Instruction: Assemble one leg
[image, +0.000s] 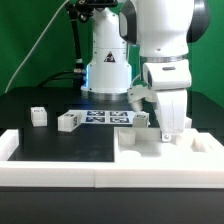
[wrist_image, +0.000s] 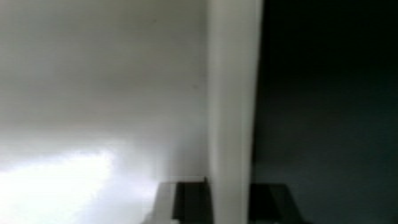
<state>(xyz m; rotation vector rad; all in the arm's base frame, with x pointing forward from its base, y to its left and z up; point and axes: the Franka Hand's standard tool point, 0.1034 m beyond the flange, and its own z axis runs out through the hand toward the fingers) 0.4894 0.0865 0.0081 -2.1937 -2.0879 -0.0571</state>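
My gripper (image: 171, 127) is shut on the back rim of the large white panel (image: 140, 148). In the wrist view the rim runs as a long strip out from between my two dark fingers (wrist_image: 189, 203). The white panel surface (wrist_image: 89, 100) lies on one side of it and the dark table (wrist_image: 329, 100) on the other. In the exterior view my hand hides part of the rim. Two tagged legs (image: 38, 116) (image: 68, 121) lie on the table at the exterior view's left.
The marker board (image: 103, 118) lies in front of the arm's base. Another small white tagged part (image: 141, 119) sits beside it, just behind the panel. A low white wall (image: 60, 172) runs along the front, with raised ends at the left (image: 10, 145) and right.
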